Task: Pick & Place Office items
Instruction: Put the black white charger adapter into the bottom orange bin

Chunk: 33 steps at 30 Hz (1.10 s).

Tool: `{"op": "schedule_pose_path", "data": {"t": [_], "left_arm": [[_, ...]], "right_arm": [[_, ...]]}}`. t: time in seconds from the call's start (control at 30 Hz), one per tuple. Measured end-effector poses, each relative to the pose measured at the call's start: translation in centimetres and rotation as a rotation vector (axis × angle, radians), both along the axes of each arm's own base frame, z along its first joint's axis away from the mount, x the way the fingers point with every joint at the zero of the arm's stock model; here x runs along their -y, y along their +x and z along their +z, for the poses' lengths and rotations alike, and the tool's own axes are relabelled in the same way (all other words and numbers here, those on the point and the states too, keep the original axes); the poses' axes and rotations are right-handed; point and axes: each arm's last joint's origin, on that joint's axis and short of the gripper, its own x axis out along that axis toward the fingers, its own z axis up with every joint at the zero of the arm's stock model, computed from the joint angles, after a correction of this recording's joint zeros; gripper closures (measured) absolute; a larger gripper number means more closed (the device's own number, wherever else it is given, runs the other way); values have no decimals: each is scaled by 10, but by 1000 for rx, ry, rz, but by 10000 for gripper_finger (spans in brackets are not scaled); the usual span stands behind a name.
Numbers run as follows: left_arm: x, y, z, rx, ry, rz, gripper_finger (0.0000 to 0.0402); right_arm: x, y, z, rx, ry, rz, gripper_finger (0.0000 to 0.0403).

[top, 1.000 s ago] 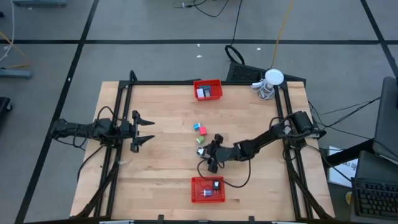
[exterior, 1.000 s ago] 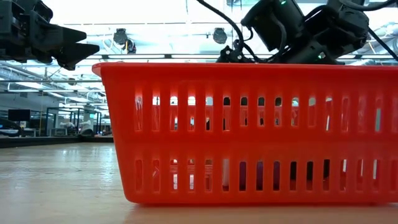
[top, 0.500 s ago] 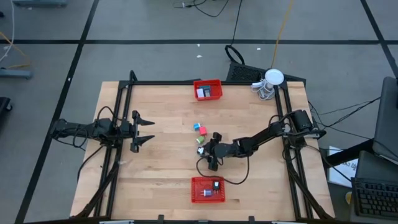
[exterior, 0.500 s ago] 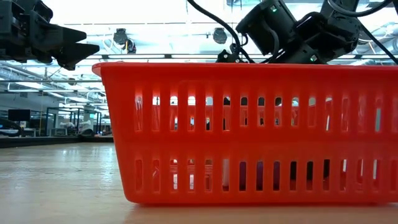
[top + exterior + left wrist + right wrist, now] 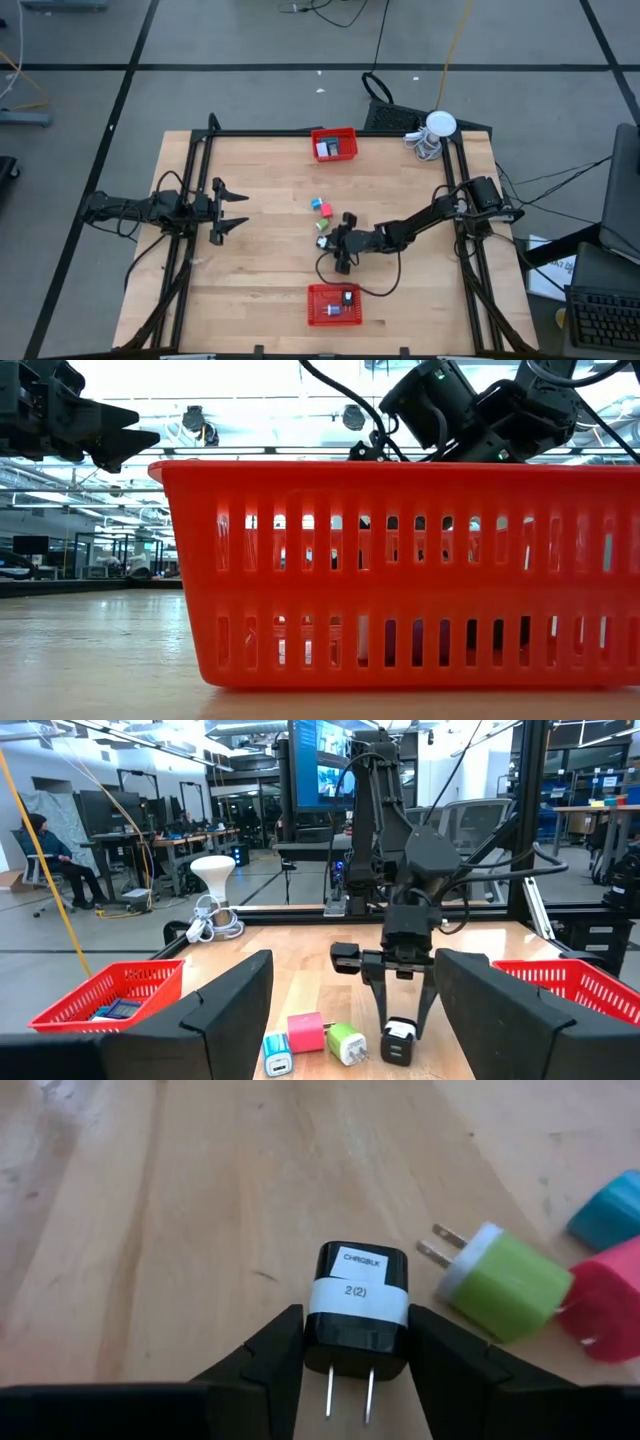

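My right gripper (image 5: 345,245) (image 5: 355,1318) slants down toward the table's left at mid-table, shut on a black charger (image 5: 357,1315) that has a white label band and two prongs. A green charger (image 5: 510,1280) (image 5: 322,225), a pink one (image 5: 610,1305) (image 5: 325,210) and a teal one (image 5: 610,1210) (image 5: 315,203) lie on the wood just beyond it, toward the far side. My left gripper (image 5: 228,210) hangs open above the table's left edge, away from everything. My right gripper pinches the black charger by its two side faces (image 5: 318,1325), one finger (image 5: 270,1360) on each side. The fingers come in at a slant from the table's right. In the left wrist view the charger (image 5: 399,1042) sits at the fingertips, down at the tabletop; whether it is lifted clear, I cannot tell.
A red mesh basket (image 5: 312,305) (image 5: 400,575) with small items inside stands near the near edge, just in front of my right gripper. A second red basket (image 5: 334,131) is at the far edge. A white round object with coiled cable (image 5: 437,128) sits at the far right corner.
My right arm shifted slightly toward the table's left and then stayed still.
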Motion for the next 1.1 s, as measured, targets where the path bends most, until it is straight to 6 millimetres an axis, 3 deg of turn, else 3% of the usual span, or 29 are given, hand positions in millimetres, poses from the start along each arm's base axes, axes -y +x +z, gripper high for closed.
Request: {"op": "schedule_pose_path", "data": {"t": [0.2,0.4,0.7,0.93,1.1], "left_arm": [[0,0,0,0,0,0,128],[0,0,0,0,0,0,128],[0,0,0,1,0,0,128],[0,0,0,0,0,1,128],[0,0,0,0,0,0,128]], "right_arm": [[-2,-1,5,8,-23,4,259],[-15,-5,35,94,16,90,259],[-51,-24,77,197,141,309,259],[-74,-26,85,-40,181,312,259],[-95,-19,88,-96,156,381,259]]}}
